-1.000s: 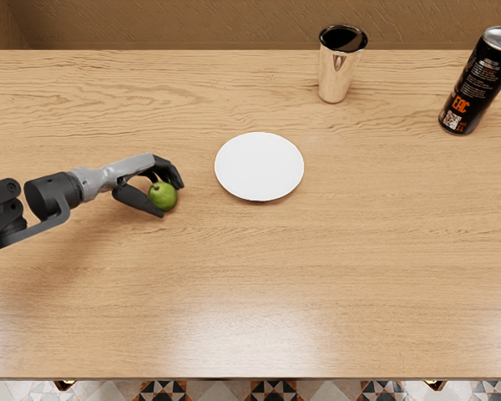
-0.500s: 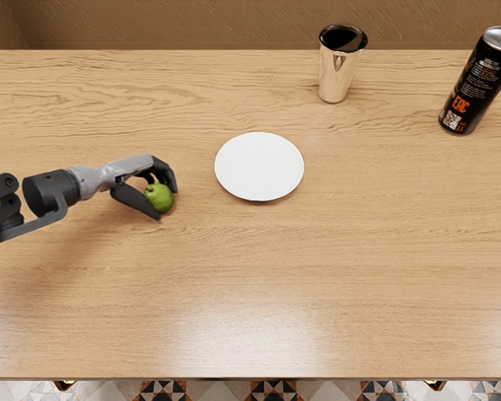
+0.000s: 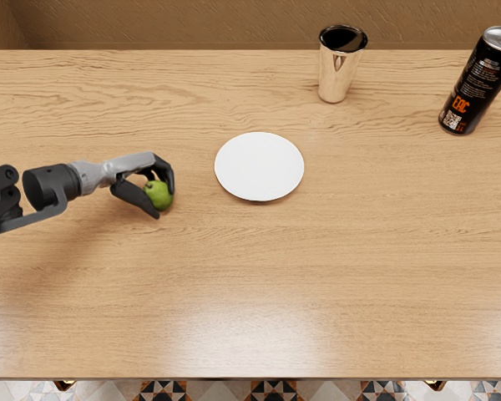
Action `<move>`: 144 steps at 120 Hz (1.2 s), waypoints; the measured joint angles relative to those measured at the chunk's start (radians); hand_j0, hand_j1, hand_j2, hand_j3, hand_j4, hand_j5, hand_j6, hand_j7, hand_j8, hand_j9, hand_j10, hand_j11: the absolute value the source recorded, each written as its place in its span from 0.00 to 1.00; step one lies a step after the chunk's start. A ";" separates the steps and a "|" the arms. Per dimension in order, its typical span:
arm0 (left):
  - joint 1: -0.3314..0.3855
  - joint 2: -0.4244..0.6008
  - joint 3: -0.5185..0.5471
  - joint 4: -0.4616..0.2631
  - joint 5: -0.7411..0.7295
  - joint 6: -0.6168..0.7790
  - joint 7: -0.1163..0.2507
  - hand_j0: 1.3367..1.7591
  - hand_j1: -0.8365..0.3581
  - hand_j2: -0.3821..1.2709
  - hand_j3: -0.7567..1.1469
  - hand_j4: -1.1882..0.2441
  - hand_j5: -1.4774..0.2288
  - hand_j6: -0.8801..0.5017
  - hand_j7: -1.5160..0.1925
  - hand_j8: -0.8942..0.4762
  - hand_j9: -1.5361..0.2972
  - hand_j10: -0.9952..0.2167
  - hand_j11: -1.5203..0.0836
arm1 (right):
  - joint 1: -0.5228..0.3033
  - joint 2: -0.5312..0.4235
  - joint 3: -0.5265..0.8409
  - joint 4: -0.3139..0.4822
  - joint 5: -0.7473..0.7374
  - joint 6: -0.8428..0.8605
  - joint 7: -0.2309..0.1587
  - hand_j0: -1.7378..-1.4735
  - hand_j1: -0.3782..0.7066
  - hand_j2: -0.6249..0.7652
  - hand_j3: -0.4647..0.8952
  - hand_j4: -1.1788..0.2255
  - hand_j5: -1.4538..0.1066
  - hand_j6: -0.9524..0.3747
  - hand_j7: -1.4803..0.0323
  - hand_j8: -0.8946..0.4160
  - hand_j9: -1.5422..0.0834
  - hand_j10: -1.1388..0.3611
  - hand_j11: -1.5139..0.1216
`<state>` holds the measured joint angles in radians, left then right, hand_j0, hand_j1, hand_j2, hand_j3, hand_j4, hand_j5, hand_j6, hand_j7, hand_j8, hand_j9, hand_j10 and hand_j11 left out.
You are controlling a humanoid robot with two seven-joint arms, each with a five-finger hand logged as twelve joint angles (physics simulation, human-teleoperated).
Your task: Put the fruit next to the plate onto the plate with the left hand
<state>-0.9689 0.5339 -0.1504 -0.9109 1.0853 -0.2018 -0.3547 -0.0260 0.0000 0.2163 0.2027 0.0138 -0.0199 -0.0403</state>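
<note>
At the left of the frame, the left hand (image 3: 144, 180) has its fingers (image 3: 165, 170) curled around the green fruit (image 3: 159, 195) — grasping it just above the tabletop (image 3: 250, 284). The white plate (image 3: 259, 166) lies near, to the right — apart from the fruit.

I see the plate (image 3: 259, 166) near the middle of the desk (image 3: 317, 276). The fruit (image 3: 159, 194) is left of it, clear of the rim, gripped in my left hand (image 3: 142, 179), which reaches in from the left edge. The cup (image 3: 341, 63) stands behind the plate, to the right. The can (image 3: 478, 81) is farther right, at the back corner.
</note>
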 joint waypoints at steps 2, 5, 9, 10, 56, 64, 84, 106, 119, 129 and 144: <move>-0.002 0.000 0.000 0.000 -0.001 -0.003 0.000 0.75 0.43 0.47 0.40 0.32 0.28 0.31 0.32 0.38 0.30 0.36 0.32 | 0.000 0.000 0.000 0.000 0.000 0.000 0.000 0.30 0.06 0.45 0.34 0.82 0.91 0.70 0.95 0.66 0.93 0.74 0.90; -0.005 -0.001 0.000 0.000 -0.001 -0.007 0.000 0.75 0.43 0.47 0.40 0.32 0.27 0.32 0.32 0.38 0.29 0.36 0.32 | 0.000 0.000 0.000 0.000 0.000 0.000 0.000 0.30 0.06 0.45 0.34 0.82 0.91 0.70 0.95 0.66 0.93 0.74 0.90; -0.011 -0.001 0.001 0.000 -0.002 -0.012 0.000 0.75 0.43 0.48 0.40 0.32 0.27 0.32 0.31 0.38 0.29 0.37 0.31 | 0.000 0.000 0.000 0.000 0.000 0.000 0.000 0.30 0.06 0.45 0.34 0.82 0.91 0.70 0.95 0.66 0.93 0.74 0.90; -0.013 -0.002 0.001 0.000 -0.002 -0.014 0.000 0.75 0.42 0.48 0.40 0.32 0.26 0.33 0.31 0.39 0.29 0.37 0.31 | 0.000 0.000 0.000 0.000 0.000 0.000 0.000 0.30 0.06 0.45 0.34 0.82 0.91 0.70 0.95 0.66 0.93 0.74 0.90; -0.124 -0.014 0.000 0.003 -0.069 -0.115 0.002 0.74 0.40 0.49 0.40 0.32 0.22 0.36 0.28 0.42 0.27 0.41 0.29 | 0.000 0.000 0.000 0.002 0.000 0.000 0.000 0.30 0.06 0.45 0.34 0.82 0.91 0.70 0.95 0.66 0.93 0.74 0.90; -0.146 -0.026 0.001 0.006 -0.086 -0.133 0.004 0.74 0.40 0.49 0.40 0.31 0.21 0.37 0.27 0.42 0.26 0.41 0.28 | 0.000 0.000 0.000 0.003 0.000 0.000 0.000 0.30 0.06 0.45 0.34 0.82 0.91 0.70 0.95 0.66 0.93 0.74 0.90; -0.209 -0.107 0.002 0.053 -0.101 -0.171 0.008 0.74 0.39 0.49 0.40 0.31 0.20 0.38 0.26 0.43 0.25 0.41 0.28 | 0.003 0.000 0.000 0.004 0.000 0.000 0.000 0.30 0.06 0.45 0.34 0.82 0.91 0.70 0.95 0.66 0.93 0.74 0.90; -0.265 -0.184 0.003 0.120 -0.110 -0.206 0.012 0.74 0.39 0.49 0.40 0.31 0.19 0.39 0.25 0.44 0.25 0.42 0.27 | 0.004 0.000 0.000 0.004 0.000 0.000 0.000 0.30 0.06 0.45 0.34 0.82 0.91 0.70 0.95 0.66 0.93 0.74 0.90; -0.300 -0.237 0.020 0.183 -0.114 -0.216 0.012 0.74 0.39 0.48 0.40 0.31 0.18 0.40 0.24 0.45 0.24 0.43 0.26 | 0.004 0.000 -0.001 0.004 0.000 0.000 0.000 0.30 0.06 0.45 0.34 0.82 0.91 0.70 0.95 0.66 0.93 0.74 0.90; -0.332 -0.275 0.034 0.229 -0.113 -0.219 0.011 0.74 0.40 0.48 0.40 0.31 0.18 0.39 0.24 0.45 0.24 0.42 0.26 | 0.005 0.000 -0.001 0.005 0.000 0.000 0.000 0.30 0.06 0.45 0.34 0.82 0.91 0.70 0.95 0.66 0.93 0.74 0.90; -0.354 -0.319 0.053 0.287 -0.115 -0.226 0.011 0.74 0.42 0.45 0.40 0.30 0.18 0.38 0.24 0.44 0.24 0.42 0.26 | 0.005 0.000 -0.001 0.006 0.000 0.000 0.000 0.30 0.06 0.45 0.34 0.82 0.91 0.70 0.95 0.66 0.93 0.74 0.90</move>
<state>-1.3225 0.2151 -0.0974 -0.6235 0.9704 -0.4279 -0.3437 -0.0215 0.0000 0.2149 0.2084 0.0138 -0.0199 -0.0400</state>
